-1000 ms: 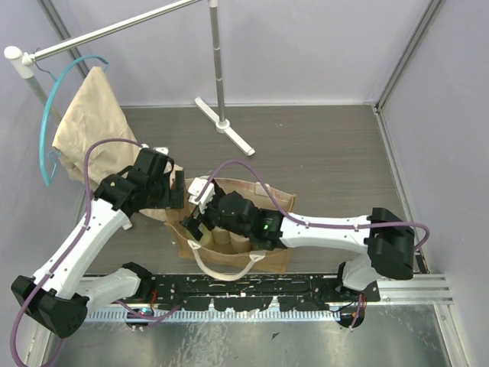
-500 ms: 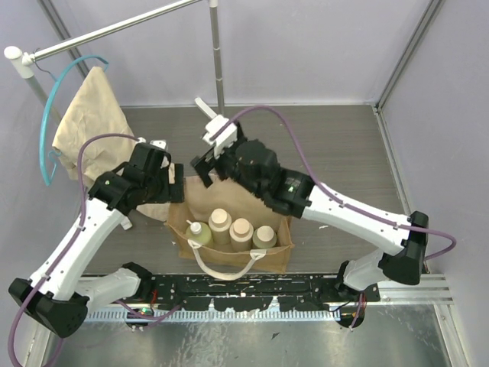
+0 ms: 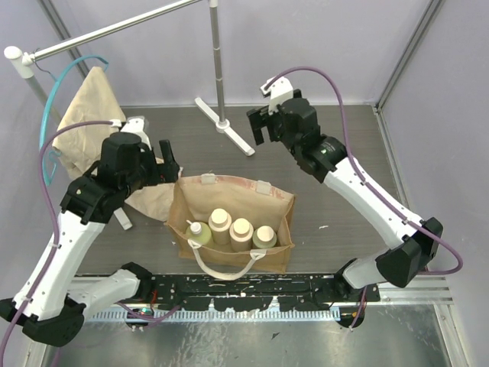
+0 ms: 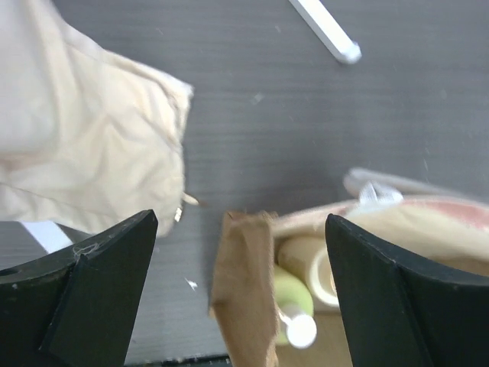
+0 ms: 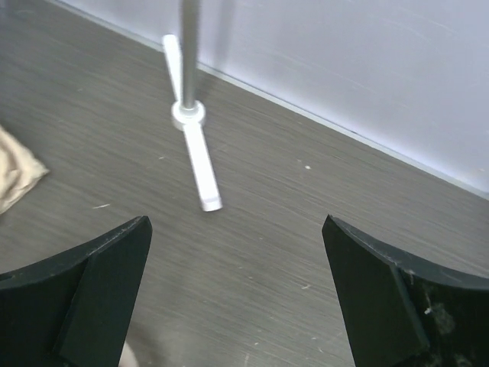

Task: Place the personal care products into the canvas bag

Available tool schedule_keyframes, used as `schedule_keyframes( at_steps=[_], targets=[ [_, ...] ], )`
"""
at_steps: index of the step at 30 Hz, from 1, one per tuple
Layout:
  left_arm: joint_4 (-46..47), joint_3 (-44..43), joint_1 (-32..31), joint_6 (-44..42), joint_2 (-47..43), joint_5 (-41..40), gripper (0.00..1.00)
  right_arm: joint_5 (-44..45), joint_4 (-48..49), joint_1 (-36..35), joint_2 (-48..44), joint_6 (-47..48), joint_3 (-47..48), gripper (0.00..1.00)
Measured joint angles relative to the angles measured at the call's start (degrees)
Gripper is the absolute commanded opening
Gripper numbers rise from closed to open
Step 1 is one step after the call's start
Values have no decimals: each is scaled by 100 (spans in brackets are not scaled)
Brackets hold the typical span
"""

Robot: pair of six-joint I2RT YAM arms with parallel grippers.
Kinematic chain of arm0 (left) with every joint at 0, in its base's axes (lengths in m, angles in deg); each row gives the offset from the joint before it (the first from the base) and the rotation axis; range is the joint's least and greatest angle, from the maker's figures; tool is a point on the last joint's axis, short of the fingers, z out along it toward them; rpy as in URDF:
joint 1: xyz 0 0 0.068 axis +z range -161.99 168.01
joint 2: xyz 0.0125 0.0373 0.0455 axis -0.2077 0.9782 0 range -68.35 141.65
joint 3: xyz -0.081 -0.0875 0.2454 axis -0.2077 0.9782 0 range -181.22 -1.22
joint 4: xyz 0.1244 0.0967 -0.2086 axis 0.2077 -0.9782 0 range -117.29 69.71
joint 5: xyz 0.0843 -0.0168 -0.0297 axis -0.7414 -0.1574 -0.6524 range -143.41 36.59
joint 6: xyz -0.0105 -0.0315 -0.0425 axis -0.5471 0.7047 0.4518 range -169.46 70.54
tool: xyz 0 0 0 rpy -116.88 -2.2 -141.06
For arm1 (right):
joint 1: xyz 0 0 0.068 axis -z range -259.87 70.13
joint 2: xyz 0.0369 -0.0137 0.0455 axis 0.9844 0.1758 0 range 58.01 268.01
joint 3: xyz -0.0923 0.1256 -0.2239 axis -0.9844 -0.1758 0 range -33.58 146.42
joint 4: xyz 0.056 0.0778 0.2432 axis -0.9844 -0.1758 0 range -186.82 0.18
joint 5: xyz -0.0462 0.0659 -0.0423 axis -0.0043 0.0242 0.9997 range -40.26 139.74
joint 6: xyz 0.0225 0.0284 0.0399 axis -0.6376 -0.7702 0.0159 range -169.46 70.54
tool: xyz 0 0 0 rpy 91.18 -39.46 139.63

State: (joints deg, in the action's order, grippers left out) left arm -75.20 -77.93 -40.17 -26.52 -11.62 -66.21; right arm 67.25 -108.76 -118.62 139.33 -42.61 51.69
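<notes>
The tan canvas bag [image 3: 280, 255] stands open at the table's near middle. Inside it a yellow-green pump bottle [image 3: 197, 234], three pale bottles [image 3: 219, 223] [image 3: 241, 232] stand in a row. My left gripper [image 3: 166, 164] hovers open above and just left of the bag's left corner [image 4: 243, 290], with the pump bottle [image 4: 294, 310] and a cream bottle [image 4: 312, 264] showing below it. My right gripper [image 3: 261, 131] is open and empty, high over the bare floor behind the bag. In its own view the right gripper [image 5: 236, 222] holds nothing.
A limp beige cloth [image 3: 90, 115] on a blue hanger [image 3: 47, 122] hangs from the rack at the far left, its hem [image 4: 99, 153] lying near the bag. The rack's white foot [image 3: 227, 127] [image 5: 195, 157] stands behind the bag. Walls close in on both sides.
My right arm rose out of the bag and swung back and to the right, empty. My left gripper drew up and away from the bag's left rim. All the bottles now show.
</notes>
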Motion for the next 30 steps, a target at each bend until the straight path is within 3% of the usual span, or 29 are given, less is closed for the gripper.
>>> schedule_keyframes(
  at_steps=[9,17,30],
  targets=[
    [367,-564,356,-232,949,-1410,98,-247,-63,1388,116,-269,-24,100],
    [538,-855,1132,-46,2094,-1281,98,-708,-229,2024,699,-522,-96,100],
    [96,-2260,1165,-15,4076,-1049,98,-660,-1027,2371,1659,-778,358,100]
  ],
)
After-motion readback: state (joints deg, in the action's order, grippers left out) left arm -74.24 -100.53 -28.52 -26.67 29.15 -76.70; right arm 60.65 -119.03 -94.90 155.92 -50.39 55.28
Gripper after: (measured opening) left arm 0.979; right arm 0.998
